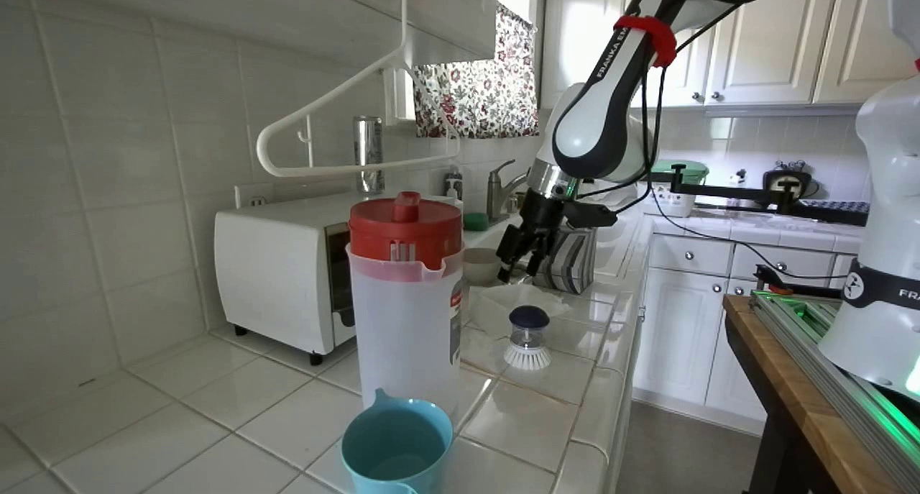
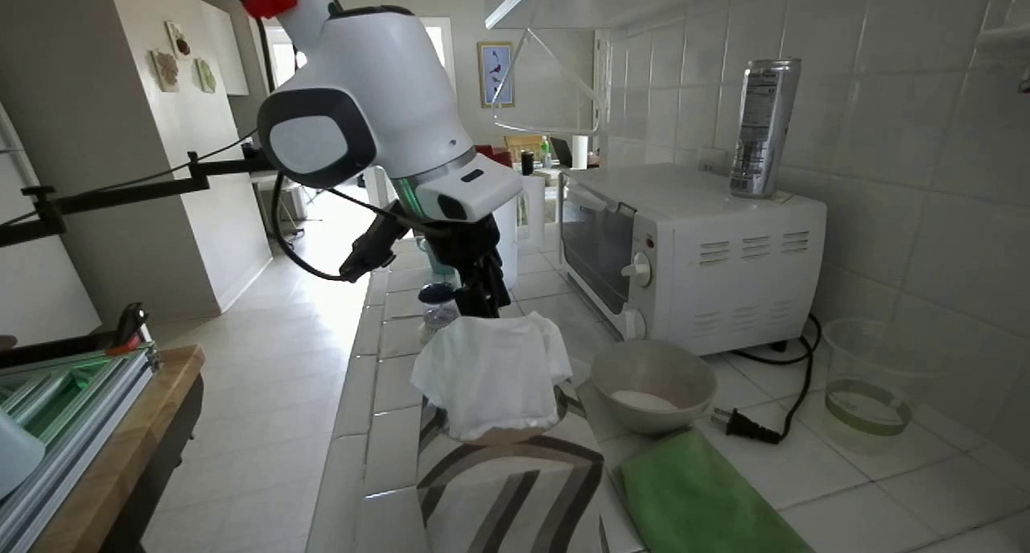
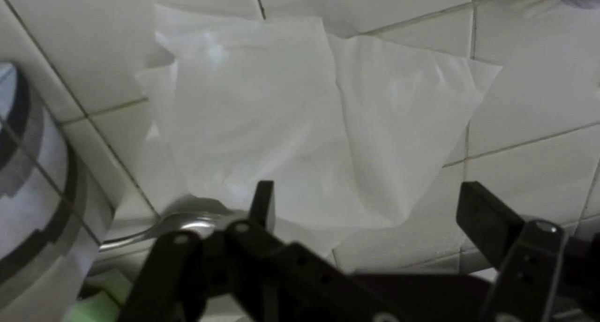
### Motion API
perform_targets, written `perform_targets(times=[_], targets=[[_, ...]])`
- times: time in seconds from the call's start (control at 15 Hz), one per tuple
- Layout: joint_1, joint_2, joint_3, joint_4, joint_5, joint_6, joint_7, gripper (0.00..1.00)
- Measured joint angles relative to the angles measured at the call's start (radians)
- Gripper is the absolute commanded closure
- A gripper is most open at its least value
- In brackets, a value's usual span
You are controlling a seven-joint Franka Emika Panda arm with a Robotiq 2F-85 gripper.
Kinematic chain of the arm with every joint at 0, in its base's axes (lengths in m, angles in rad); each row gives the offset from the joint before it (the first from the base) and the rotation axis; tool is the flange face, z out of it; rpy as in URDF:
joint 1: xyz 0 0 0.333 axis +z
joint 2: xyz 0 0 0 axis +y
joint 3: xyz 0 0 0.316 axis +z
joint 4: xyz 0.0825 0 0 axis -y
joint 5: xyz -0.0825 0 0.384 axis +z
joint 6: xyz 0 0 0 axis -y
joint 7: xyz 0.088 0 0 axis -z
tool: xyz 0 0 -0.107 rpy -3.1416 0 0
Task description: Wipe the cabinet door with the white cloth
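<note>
The white cloth (image 3: pixel 281 116) lies spread and wrinkled on the tiled counter in the wrist view. In both exterior views the cloth (image 1: pixel 503 308) (image 2: pixel 495 368) shows below the gripper, beside a striped item; I cannot tell whether it rests partly on that item. My gripper (image 3: pixel 368 193) is open and empty, its fingers apart above the cloth's near edge. In the exterior views the gripper (image 1: pixel 519 267) (image 2: pixel 484 299) points down over the counter. White cabinet doors show below the far counter (image 1: pixel 679 332) and above it (image 1: pixel 765 48); which one is meant, I cannot tell.
The striped item (image 2: pixel 515 497), a bowl (image 2: pixel 653 384), a spoon (image 3: pixel 187 226) and a brush (image 1: pixel 528 336) surround the cloth. A toaster oven (image 1: pixel 277 267), a red-lidded pitcher (image 1: pixel 406 321) and a blue cup (image 1: pixel 397 444) stand along the counter. A hanger (image 1: pixel 345 169) hangs above.
</note>
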Motion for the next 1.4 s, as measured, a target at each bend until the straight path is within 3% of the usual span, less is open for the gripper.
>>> perform_targets(times=[0.73,0.87,1.4], targets=[[-0.093,0.101,0.066,0.068,-0.024,0.011,-0.006,0.00],[-0.100,0.106,0.066,0.071,-0.038,0.014,-0.006,0.26],[-0.128,0.117,0.091,0.075,-0.054,0.016,-0.006,0.88]])
